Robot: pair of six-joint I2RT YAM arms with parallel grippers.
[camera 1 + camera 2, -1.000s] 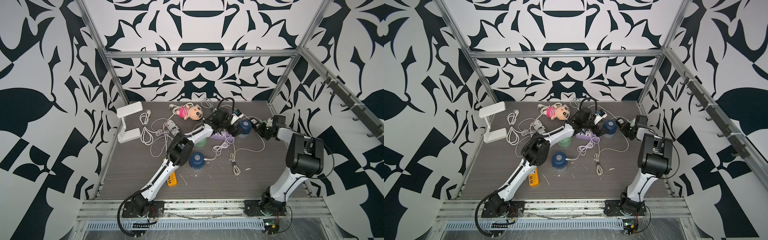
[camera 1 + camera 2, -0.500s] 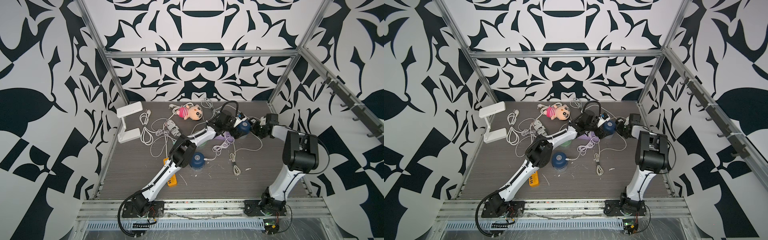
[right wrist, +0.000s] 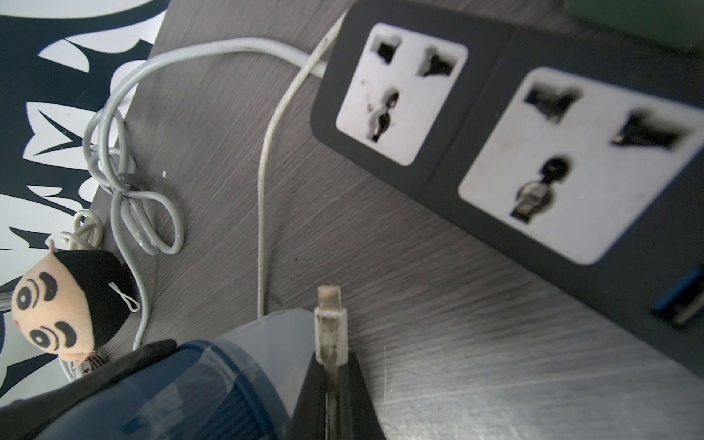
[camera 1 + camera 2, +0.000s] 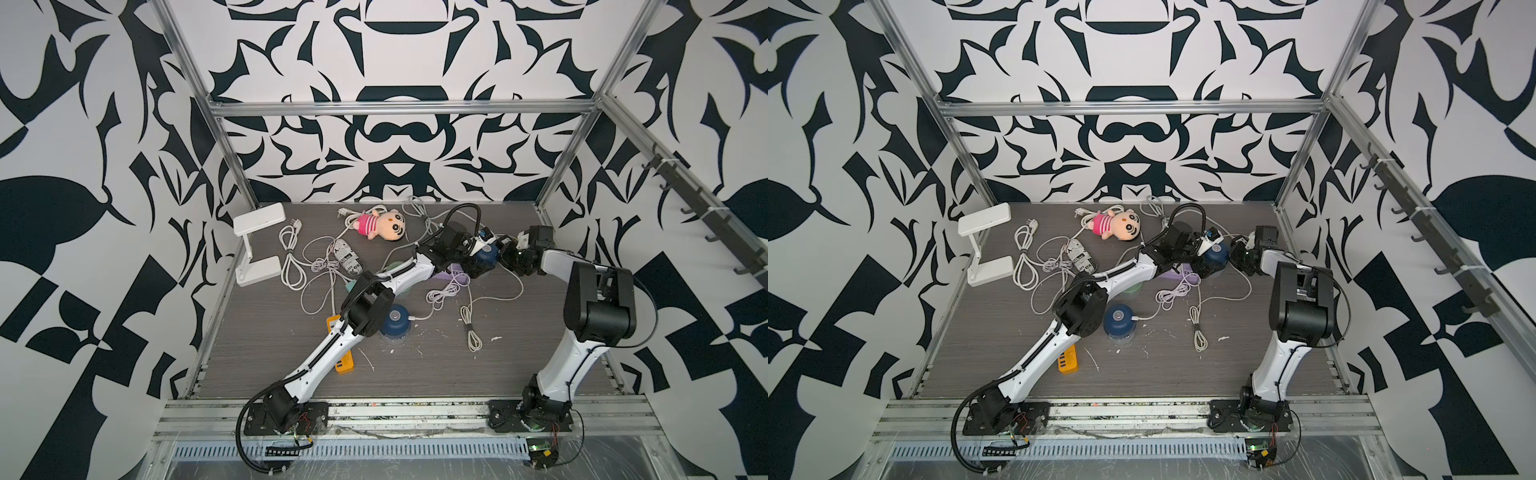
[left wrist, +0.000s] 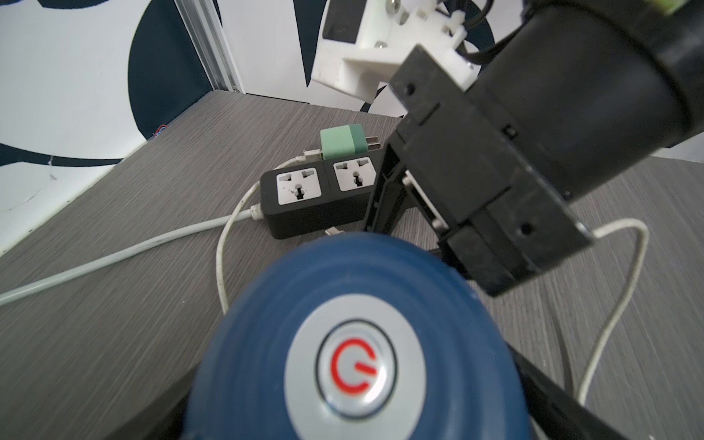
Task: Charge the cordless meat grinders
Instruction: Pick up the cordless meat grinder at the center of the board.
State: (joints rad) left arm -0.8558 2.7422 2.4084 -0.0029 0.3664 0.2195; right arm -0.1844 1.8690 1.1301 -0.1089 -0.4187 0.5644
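**Left gripper** [image 4: 476,266]: jaws spread wide, with fingers [image 5: 160,404] on both sides of the far dark blue grinder [image 5: 350,324]. I cannot tell whether the pads press on it. The grinder stands upright, silver button up, at about 2 o'clock from the centre of the table [image 4: 540,353].

**Right gripper** [image 3: 330,367]: pinched narrow on a white cable plug [image 3: 330,324], at 3 o'clock of that grinder in both top views. The plug's metal tip is bare and sits just beside the grinder's clear cup.

**Black power strip** [image 5: 304,205]: at about 2 o'clock of the far grinder, just beside it, with two white sockets showing. A teal adapter [image 5: 343,146] lies against the strip's far edge, prongs bare.

**Near dark blue grinder** [image 4: 395,326]: upright, just at 6 o'clock of table centre, beside the left arm's elbow. A white cable meets its side at 3 o'clock.

**Mint green grinder** [image 4: 1133,289]: mostly hidden under the left forearm, between the two blue ones.

**Other items:**
- Purple strip [image 4: 451,274]: partly under the left wrist.
- Orange strip [image 4: 344,361]: at 7 o'clock, partly under the arm.
- Plush doll [image 4: 384,226]: near 12 o'clock, apart from both grippers.
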